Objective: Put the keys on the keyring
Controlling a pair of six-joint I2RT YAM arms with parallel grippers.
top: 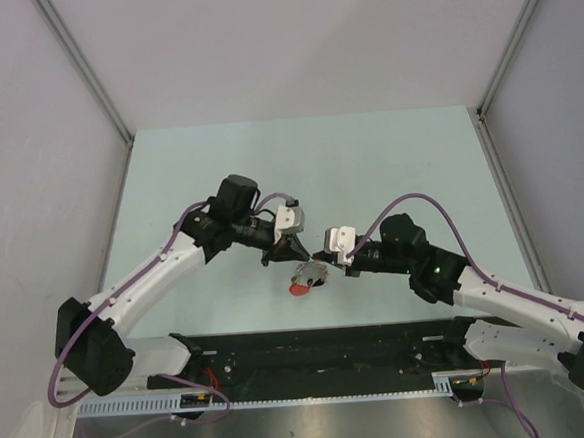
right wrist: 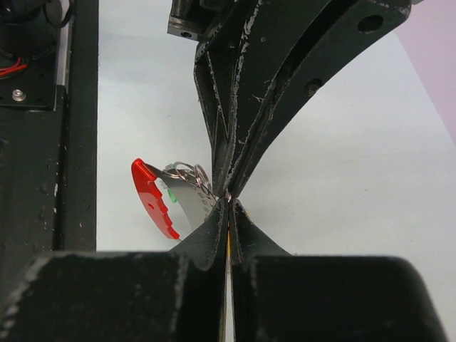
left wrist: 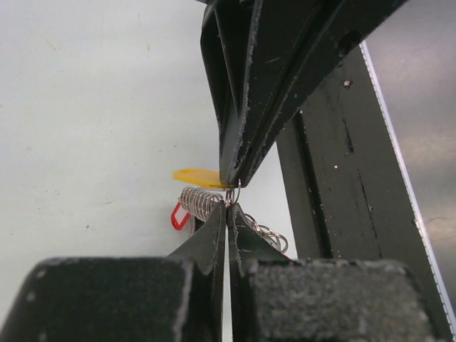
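Both pincers are squeezed fully together and meet tip to tip well above the table. The left pincer (left wrist: 228,214) appears to nip a thin wire loop of the keyring (right wrist: 182,201). The right pincer (right wrist: 228,208) holds the yellow key (left wrist: 196,176), whose head juts sideways from its tip. A yellow sliver also shows in the slit between its fingers in its own wrist view.

I judge the reason for this hold to be threading. One arm steadies the ring so that the other can work the key's hole onto the wire, and the tips must nearly touch because both pieces are so small.

The keyring sits right at the meeting point. Its grey ridged tag (right wrist: 191,206) lies against the side of the fingertips, and the red band (right wrist: 151,194) curves beyond it, away from the tips. A cluster of wire rings (right wrist: 189,171) sits at the tag's upper end, just beside the left pincer's fingers. In the left wrist view the tag shows on one side of the closed fingers and the wire rings on the other, so the keyring straddles the grip.

A speck on the tag may be the green key (right wrist: 171,194), though it is too small to be sure. The keyring hangs clear of the pale table (top: 368,164). The black rail (right wrist: 71,142) lies well apart, at the near edge.
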